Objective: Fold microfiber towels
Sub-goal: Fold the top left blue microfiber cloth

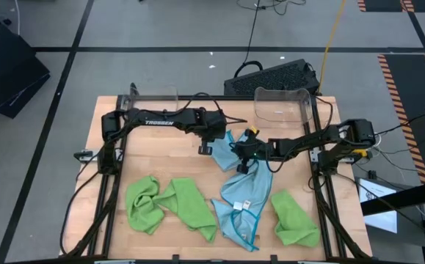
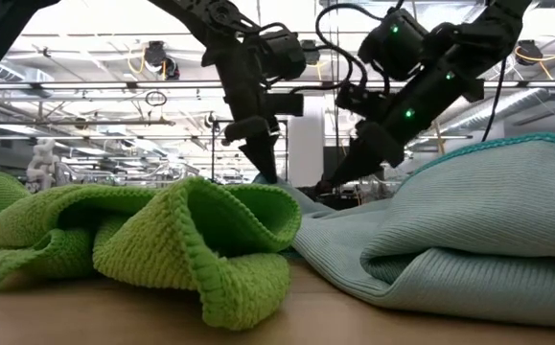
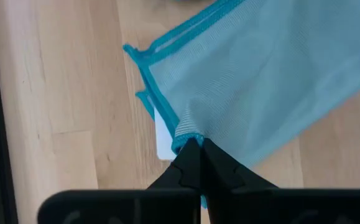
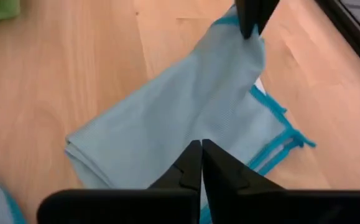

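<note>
A light blue towel with teal edging (image 1: 228,150) lies folded on the wood table's middle, between my two grippers. My left gripper (image 1: 216,147) is shut on its far-left edge; it also shows in the low view (image 2: 263,163). My right gripper (image 1: 246,158) is shut on the same towel at its right side; it also shows in the low view (image 2: 339,180). A second light blue towel (image 1: 241,209) lies crumpled nearer the front edge. Three lime green towels (image 1: 144,202) (image 1: 191,209) (image 1: 294,218) lie crumpled along the front. My left gripper pinches the towel's teal hemmed edge (image 3: 186,132) between its two fingertips, coming from above. The cloth is drawn up into a small peak there, and the rest slopes away onto the table. One layer or several, I cannot tell. My right gripper pinches the light blue cloth (image 4: 195,134) between its two fingertips, slanting down from the table's right. The fingers hide the exact spot. The cloth runs as a raised ridge from here to my left gripper's fingers (image 4: 249,17), its lower folds on the table.
Two clear plastic bins (image 1: 153,97) (image 1: 282,104) stand at the table's far edge. A black case (image 1: 271,77) lies on the floor beyond. Bare wood (image 1: 161,158) shows left of the held towel. The black frame rails (image 1: 109,183) (image 1: 322,183) run along both sides.
</note>
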